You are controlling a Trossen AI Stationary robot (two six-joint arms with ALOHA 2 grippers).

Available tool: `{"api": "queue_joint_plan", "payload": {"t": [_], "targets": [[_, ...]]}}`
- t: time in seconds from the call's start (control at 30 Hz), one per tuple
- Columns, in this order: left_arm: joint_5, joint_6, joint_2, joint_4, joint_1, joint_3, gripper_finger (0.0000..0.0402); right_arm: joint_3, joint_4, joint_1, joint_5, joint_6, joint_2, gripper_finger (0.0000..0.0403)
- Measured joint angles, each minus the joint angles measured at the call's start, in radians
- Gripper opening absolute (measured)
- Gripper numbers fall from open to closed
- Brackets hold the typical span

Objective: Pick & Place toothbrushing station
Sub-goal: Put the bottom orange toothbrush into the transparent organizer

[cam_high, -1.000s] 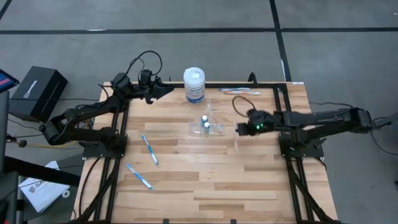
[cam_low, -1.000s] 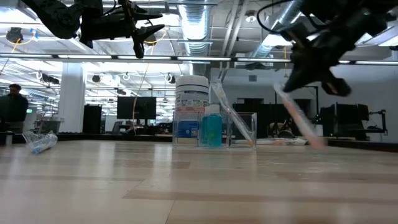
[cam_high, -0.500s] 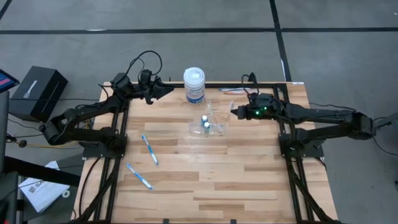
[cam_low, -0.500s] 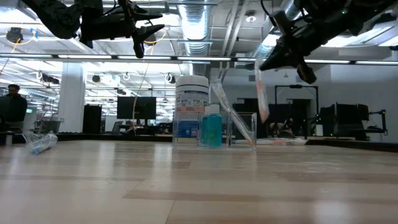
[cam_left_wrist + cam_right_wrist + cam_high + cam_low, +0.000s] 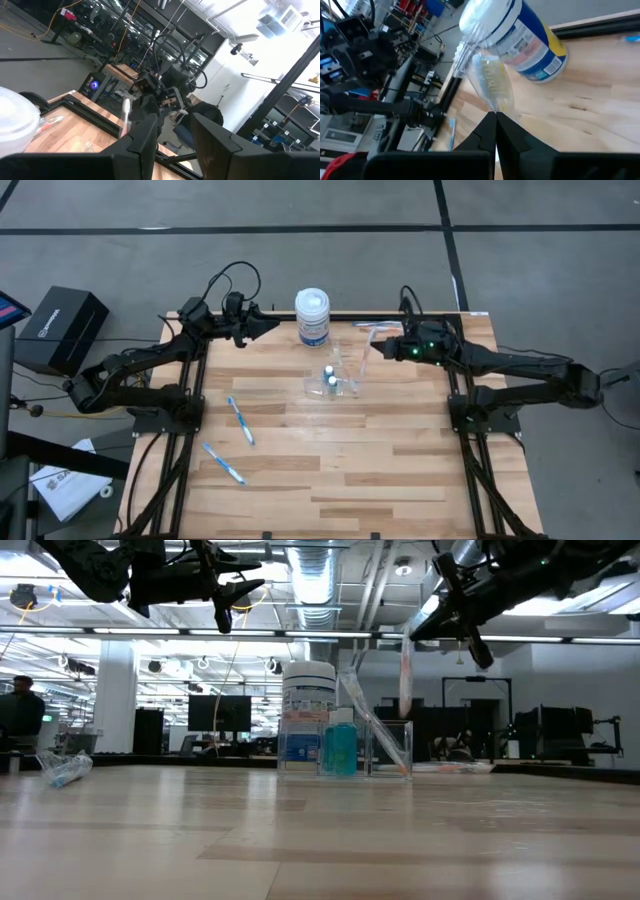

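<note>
The see-through holder stands mid-table with two small blue-green bottles with white caps in it; it also shows in the low view. My right gripper hovers just right of and above the holder, shut on a toothbrush in a clear wrapper. Two blue-and-white toothbrushes lie flat on the left half of the table. Another wrapped one lies at the far edge. My left gripper is open and empty, raised at the far left corner. My right gripper pinches the wrapped toothbrush by its upper end between its two shut fingers. The fingers come about level from the table's right. The toothbrush hangs nearly upright below them, clear of the table, its lower end above the holder's right side.
A white jar with a blue label stands at the far edge behind the holder. Black frame rails run along the table's sides. A person stands far off in the room.
My right gripper has risen and gone toward the table's far edge and the holder, staying shut on the wrapped toothbrush. The toothbrush has swung from slanting down toward the table to hanging nearly upright, clear of the table.
</note>
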Motion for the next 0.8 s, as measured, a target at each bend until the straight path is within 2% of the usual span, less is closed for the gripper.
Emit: {"api": "queue_joint_plan", "payload": {"t": [0.4,0.8], "targets": [[0.000,-0.001,0.000,0.000,0.000,0.000,0.0115,0.000,0.034,-0.018,-0.015,-0.008,0.030,0.0000],[0.000,-0.005,0.000,0.000,0.000,0.000,0.0115,0.000,0.244,-0.018,-0.060,0.009,0.210,0.0000]]}}
